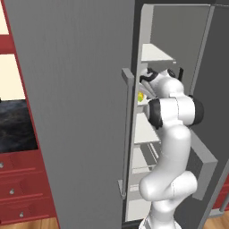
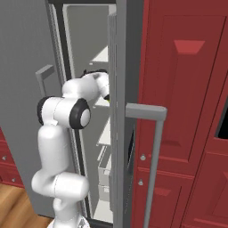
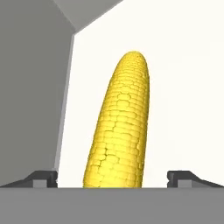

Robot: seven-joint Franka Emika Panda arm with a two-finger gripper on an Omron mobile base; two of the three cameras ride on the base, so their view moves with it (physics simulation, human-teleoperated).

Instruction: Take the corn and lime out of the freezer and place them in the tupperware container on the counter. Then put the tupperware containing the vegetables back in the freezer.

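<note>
Flat, even rendered light in all views; no visible lamp, no glare, no highlights blown. Freezer (image 1: 67, 112) door face uniform grey, soft gradient only. Arm shading gentle, faint darker undersides. Freezer interior shelves pale, nearly washed to white, little contrast. Hand view: corn (image 3: 120, 127) bright saturated yellow, kernel lines crisp, shelf behind almost pure white, no cast shadow under cob. Mild softness and jagged edges along straight lines in base views. No edge distortion, no motion blur.
</note>
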